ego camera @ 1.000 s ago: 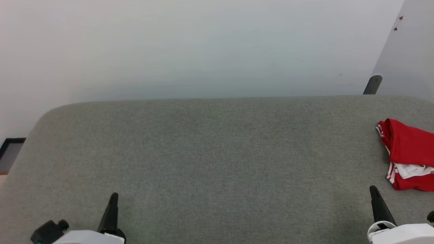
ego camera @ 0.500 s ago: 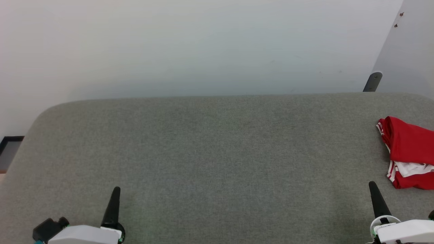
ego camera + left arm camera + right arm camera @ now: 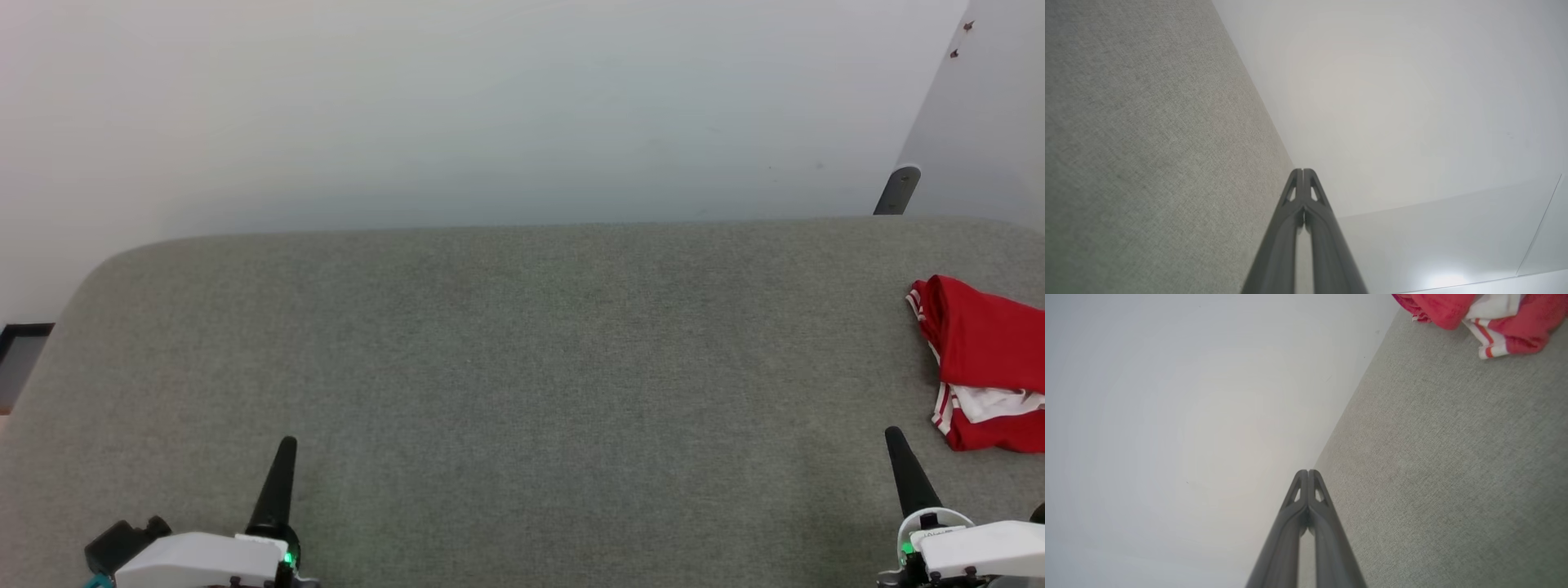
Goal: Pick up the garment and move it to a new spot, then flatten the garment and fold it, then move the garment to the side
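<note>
Left hand [image 3: 285, 447] and right hand [image 3: 895, 434] low at the near edge of the grey desk [image 3: 522, 367], both pointing away with fingers pressed together and holding nothing; just beyond the right hand, at the desk's right side, the folded red-and-white shirt [image 3: 976, 347]; behind, a pale wall [image 3: 490, 106].

Grey fabric table [image 3: 522, 351], folded garment [image 3: 984, 343] at right edge

The garment [image 3: 980, 343] runs off the head view's right edge and the right wrist view's top edge.
</note>
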You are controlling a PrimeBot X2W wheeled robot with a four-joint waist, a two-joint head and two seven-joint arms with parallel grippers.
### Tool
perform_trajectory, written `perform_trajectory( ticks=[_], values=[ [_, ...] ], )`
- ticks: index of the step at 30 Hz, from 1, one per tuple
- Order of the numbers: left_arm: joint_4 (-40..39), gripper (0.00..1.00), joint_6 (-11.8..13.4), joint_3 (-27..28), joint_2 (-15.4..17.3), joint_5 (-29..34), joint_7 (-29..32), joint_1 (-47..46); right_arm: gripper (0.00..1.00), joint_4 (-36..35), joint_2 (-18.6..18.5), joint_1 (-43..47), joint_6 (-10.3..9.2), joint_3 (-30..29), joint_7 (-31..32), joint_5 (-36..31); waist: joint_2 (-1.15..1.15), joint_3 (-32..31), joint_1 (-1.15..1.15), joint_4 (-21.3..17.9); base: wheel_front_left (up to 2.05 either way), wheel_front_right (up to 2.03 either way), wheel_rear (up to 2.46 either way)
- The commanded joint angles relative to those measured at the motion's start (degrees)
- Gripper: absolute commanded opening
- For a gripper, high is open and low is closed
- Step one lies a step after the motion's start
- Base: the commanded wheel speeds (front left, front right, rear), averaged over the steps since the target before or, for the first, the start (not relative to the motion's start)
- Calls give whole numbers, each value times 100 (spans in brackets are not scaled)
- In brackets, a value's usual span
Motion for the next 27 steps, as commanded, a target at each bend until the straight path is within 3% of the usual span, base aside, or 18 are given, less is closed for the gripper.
perform_trajectory(
  ticks=[1,27],
  values=[
    [-48,0,-20,36,-3,-116,28,-93,0,-29,13,-136,-2,-32,40,155,0,6,0,-2,0,0,0],
    [-87,0,-26,148,-195,-1141,348,-251,0,2,95,-281,-2,-99,347,1428,0,120,0,-33,0,0,0]
  ],
)
